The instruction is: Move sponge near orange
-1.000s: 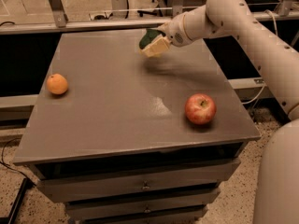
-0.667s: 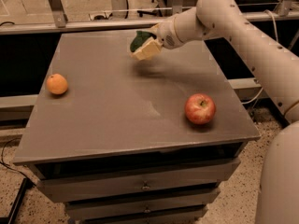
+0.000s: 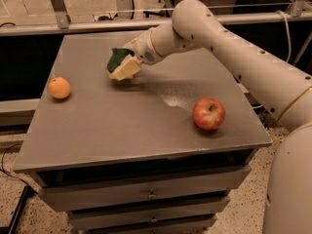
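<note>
End effector [image 3: 127, 65] pinches the sponge [image 3: 118, 61], low over the table [image 3: 122, 130] and well apart from the orange [image 3: 59, 87] at the left edge. Danger: overshoot the approach and the round fruit gets nudged, rolling off the table.

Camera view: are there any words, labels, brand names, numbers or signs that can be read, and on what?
None can be read.
No text shows on the sponge, orange, apple, arm, table or drawers.
The gripper holds the sponge at the table's rear middle, right of the orange.
</note>
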You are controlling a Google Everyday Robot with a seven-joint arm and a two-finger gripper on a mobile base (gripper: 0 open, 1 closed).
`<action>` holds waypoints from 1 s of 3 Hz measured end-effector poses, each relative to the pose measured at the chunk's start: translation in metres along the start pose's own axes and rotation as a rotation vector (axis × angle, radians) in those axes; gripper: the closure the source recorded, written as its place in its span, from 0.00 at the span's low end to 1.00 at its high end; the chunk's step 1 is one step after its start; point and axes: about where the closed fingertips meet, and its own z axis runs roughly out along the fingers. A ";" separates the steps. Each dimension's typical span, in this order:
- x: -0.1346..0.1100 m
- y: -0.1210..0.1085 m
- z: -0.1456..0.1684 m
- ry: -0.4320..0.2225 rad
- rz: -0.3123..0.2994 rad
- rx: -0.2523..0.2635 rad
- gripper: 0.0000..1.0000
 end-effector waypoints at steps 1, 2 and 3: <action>-0.016 0.022 0.016 -0.018 -0.033 -0.053 1.00; -0.028 0.041 0.031 -0.037 -0.052 -0.105 1.00; -0.030 0.057 0.044 -0.045 -0.051 -0.148 1.00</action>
